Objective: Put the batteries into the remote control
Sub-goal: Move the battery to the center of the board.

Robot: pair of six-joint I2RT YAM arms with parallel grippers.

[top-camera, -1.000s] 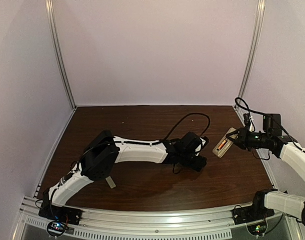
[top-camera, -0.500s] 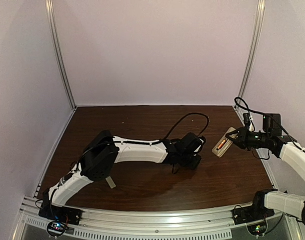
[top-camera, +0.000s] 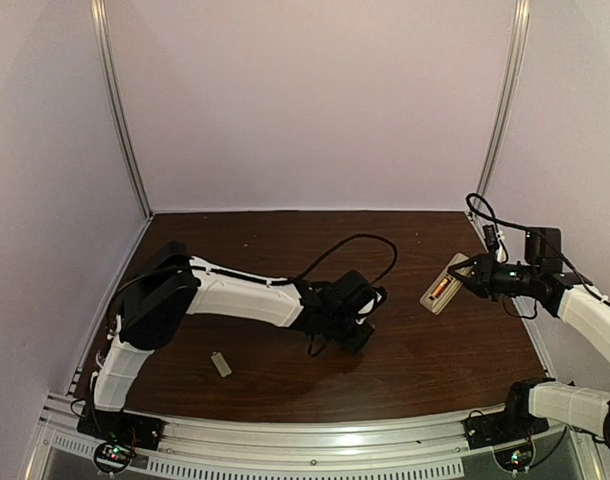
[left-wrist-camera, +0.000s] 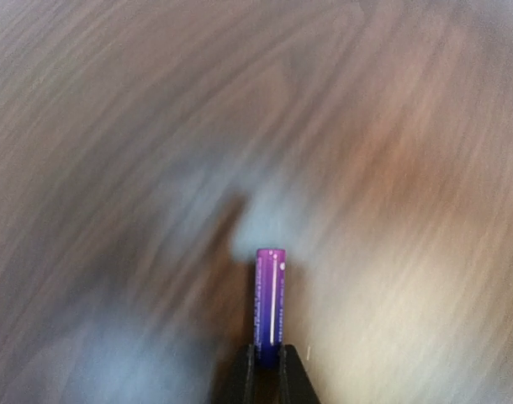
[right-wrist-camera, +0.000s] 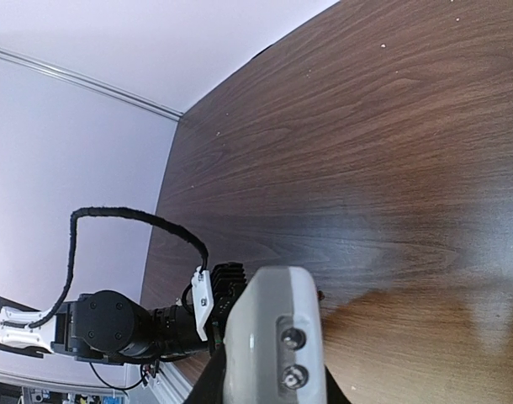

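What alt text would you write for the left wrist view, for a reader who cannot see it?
A slim purple battery juts out from the left gripper, pinched at one end between its shut black jaws. Behind it the brown wooden table is heavily blurred, and nothing else can be made out.

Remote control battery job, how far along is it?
Done: one battery looks seated in the remote, which the right pincer holds. In hand: the left pincer is shut on a second battery. Left: bring that one over and seat it; the grey cover lies loose on the table.
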